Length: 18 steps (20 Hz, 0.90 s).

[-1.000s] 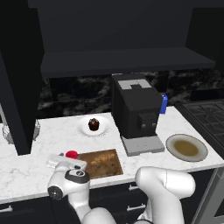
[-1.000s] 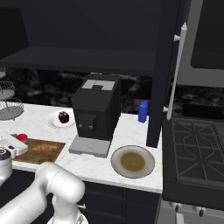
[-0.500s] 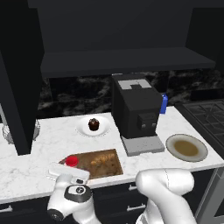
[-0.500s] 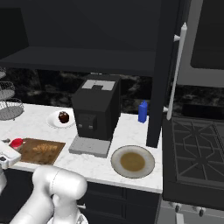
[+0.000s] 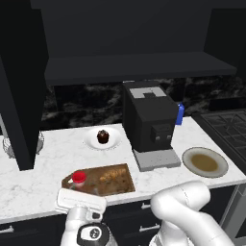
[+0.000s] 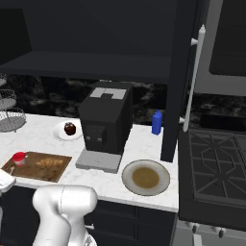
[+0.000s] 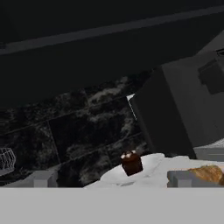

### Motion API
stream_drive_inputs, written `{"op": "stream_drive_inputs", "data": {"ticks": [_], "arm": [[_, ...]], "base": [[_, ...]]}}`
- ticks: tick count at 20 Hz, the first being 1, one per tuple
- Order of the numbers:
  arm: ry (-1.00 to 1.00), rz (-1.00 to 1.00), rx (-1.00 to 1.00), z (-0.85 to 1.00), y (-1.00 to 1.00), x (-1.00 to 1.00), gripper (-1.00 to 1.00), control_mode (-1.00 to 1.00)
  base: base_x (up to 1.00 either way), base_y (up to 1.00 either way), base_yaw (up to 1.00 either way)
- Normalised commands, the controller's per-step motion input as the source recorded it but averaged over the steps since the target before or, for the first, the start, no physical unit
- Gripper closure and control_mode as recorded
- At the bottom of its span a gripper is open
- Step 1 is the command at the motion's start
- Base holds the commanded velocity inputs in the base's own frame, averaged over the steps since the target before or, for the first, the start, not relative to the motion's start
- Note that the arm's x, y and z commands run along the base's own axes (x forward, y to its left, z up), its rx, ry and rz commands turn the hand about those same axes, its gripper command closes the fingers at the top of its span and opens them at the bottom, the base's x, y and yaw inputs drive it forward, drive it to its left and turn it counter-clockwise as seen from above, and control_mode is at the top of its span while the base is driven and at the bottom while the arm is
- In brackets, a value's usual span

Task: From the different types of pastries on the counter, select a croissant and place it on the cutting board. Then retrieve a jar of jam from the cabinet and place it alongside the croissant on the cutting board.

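Observation:
The dark wooden cutting board (image 5: 122, 184) lies near the front of the white marble counter (image 5: 38, 178). On it the golden croissant (image 5: 111, 176) rests in the middle and the red-lidded jar of jam (image 5: 79, 178) stands at its left end. The same board (image 6: 29, 172), croissant (image 6: 48, 163) and jar (image 6: 18, 158) show in the right base view. A chocolate cupcake (image 5: 102, 137) sits on a white plate behind. My gripper (image 5: 80, 198) hangs at the counter's front edge, just before the jar, open and empty. In the hand view my gripper (image 7: 111, 179) frames the cupcake (image 7: 131, 162), with the croissant (image 7: 209, 173) at right.
A black coffee machine (image 5: 149, 120) stands right of the board, a blue bottle (image 5: 179, 114) behind it. A plate with brown contents (image 5: 205, 162) lies further right, beside the stove (image 6: 216, 163). A wire basket (image 6: 12, 115) stands far left. The dark cabinet shelf (image 5: 134, 67) overhangs the counter.
My hand has drawn back and down from the jar to the counter's front edge. The jar stays standing on the board's left end, free of the fingers.

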Motion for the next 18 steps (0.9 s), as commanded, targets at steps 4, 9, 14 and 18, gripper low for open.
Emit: {"op": "stream_drive_inputs", "data": {"ticks": [4, 9, 14, 18], "arm": [[-0.25, -0.01, 0.22, 1.00, -0.15, -0.95, -1.00, -1.00], [-0.26, -0.02, 0.18, 1.00, -0.01, -0.93, -1.00, -1.00], [-0.25, 0.00, 0.17, 1.00, 0.00, -0.99, -1.00, -1.00], [-0.21, 0.00, 0.19, 1.00, 0.00, -0.99, -1.00, -1.00]], "base": [[0.00, 0.00, 0.00], [0.00, 0.00, 0.00], [0.00, 0.00, 0.00], [0.00, 0.00, 0.00]]}}
